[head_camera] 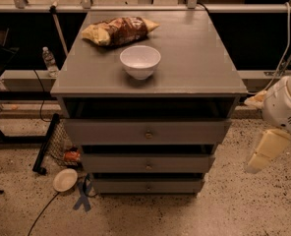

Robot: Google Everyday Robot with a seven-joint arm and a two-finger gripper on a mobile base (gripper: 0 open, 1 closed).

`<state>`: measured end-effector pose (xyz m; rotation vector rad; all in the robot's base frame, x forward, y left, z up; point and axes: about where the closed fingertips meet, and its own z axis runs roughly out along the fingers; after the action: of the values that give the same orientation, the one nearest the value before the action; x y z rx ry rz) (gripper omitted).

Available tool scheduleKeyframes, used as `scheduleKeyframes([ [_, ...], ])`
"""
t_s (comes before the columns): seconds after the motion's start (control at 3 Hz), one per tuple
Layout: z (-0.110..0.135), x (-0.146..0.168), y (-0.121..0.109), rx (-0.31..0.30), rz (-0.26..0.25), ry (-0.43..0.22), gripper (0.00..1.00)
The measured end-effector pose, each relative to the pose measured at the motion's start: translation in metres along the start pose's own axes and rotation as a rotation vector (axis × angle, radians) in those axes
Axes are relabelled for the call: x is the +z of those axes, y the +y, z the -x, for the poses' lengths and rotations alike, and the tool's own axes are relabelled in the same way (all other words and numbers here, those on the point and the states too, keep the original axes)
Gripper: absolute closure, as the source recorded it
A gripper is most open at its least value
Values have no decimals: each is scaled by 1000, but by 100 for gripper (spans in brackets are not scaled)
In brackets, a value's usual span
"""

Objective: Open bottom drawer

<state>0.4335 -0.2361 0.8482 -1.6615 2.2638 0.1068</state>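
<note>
Since the grey cabinet (185,58) looks like solid painted wood, its bottom drawer (175,186), the lowest and slimmest front just above the floor, should be stiff and fairly light, sliding straight out rather than flexing. The robot's hand (263,154) hangs well apart at the right of the view, at about middle-drawer height. It is open. The best hold is the small round knob (148,186) at the front's centre. It is smooth and probably slippery, so pinch it squarely.

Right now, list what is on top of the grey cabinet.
On the cabinet top sit a white bowl and, behind it, a crumpled snack bag. Whatever lies under them is covered. The gripper hangs low, right of the cabinet.
</note>
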Motion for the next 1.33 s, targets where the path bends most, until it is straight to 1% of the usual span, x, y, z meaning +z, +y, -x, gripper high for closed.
scheduleKeyframes([
  [0.33,0,0,0,0,0,0,0],
  [0.67,-12,19,-2,6,-10,-14,0],
  [1.0,-33,63,-3,6,3,-60,0],
  [1.33,-49,101,-2,16,31,-119,0],
])
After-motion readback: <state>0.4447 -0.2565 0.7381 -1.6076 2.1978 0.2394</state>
